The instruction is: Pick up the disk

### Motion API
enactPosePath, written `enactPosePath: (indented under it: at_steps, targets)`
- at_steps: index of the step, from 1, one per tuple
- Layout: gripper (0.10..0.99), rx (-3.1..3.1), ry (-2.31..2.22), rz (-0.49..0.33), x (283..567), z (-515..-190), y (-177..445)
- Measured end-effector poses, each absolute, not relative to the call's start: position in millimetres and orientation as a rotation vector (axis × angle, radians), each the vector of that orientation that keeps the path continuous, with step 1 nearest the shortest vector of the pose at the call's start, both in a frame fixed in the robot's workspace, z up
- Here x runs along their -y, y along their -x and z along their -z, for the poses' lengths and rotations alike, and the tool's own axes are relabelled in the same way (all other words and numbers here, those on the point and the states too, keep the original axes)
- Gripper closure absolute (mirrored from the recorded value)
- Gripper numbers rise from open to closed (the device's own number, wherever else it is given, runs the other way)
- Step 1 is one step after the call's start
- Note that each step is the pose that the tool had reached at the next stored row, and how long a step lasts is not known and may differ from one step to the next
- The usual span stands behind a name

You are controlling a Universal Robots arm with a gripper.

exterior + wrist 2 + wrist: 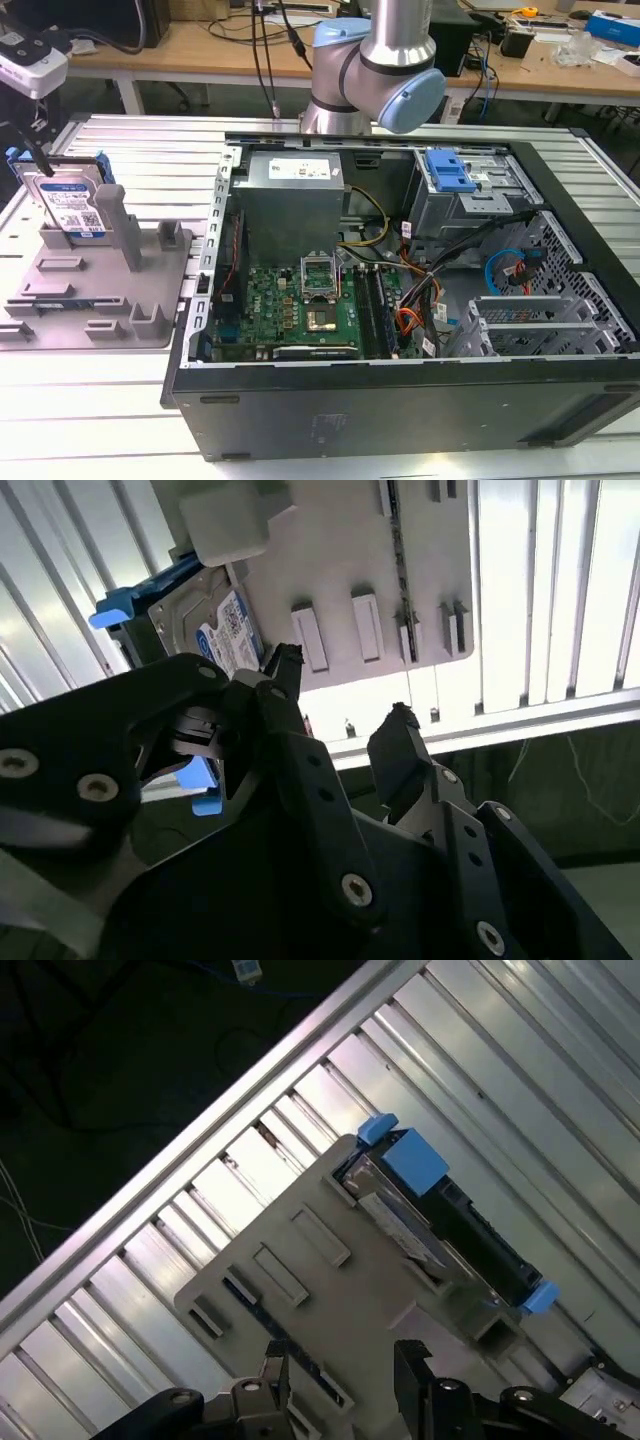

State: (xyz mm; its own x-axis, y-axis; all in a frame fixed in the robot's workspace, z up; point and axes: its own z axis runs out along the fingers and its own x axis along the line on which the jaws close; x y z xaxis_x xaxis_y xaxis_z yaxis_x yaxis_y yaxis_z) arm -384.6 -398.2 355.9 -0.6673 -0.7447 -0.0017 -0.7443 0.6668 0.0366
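Table: a big silver metal table with long ribs [100, 400] lies under everything.
Computer: a black metal computer box with its side off [400, 420] lies on the table, at the exterior view's right.
Arm: a silver and pale blue robot arm [390, 60] rises behind the box.
Holder: a flat grey plastic holder with upright posts [100, 290] lies on the table, at the exterior view's left, just beside the box.
Disk: the flat silver metal disk with a white-and-blue label and blue plastic side rails [72, 205] stands on its edge in the holder's far corner, beside a tall post.
Pincer: in both wrist views the black metal gripper [340, 705] hangs over the holder with its two fingers spread wide. Nothing is between them, and it does not touch the disk [460, 1235].
How it feels: the disk looks hard, stiff and a bit heavy. Its flat metal faces are likely smooth and slippery, and a drop could break it.
Where to hold: the two wide flat faces near the top edge look best, since that part stands free above the holder.
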Motion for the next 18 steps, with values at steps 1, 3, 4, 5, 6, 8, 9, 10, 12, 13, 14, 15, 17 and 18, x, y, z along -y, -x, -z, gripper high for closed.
enactPosePath:
  at_steps: [1,3,4,5,6,8,9,10,12,13,14,15,17,18]
  targets:
    - [0.545,2.845,-1.301,0.053,398.2,-355.9,384.6]
    - [0.545,2.823,-1.353,0.05,398.1,-355.7,384.5]
    - [0.545,2.808,-1.389,0.048,398.1,-355.6,384.5]
    - [0.545,2.787,-1.436,0.045,398.2,-355.5,384.5]
    - [0.545,2.775,-1.462,0.043,398.2,-355.4,384.6]
    - [0.545,2.75,-1.513,0.04,398.2,-355.1,384.6]
    - [0.545,2.737,-1.536,0.039,398.2,-355.0,384.6]
    - [0.545,2.717,-1.572,0.037,398.2,-354.9,384.6]
    - [0.545,2.671,-1.652,0.036,398.2,-354.7,384.6]
    - [0.545,2.645,-1.692,0.036,398.2,-354.6,384.6]
    - [0.545,2.621,-1.73,0.036,398.1,-354.5,384.4]
    - [0.545,2.607,-1.75,0.036,398.1,-354.4,384.1]
    - [0.545,2.574,-1.798,0.036,398.1,-354.3,383.6]
    - [0.545,2.556,-1.822,0.036,398.2,-354.2,383.5]
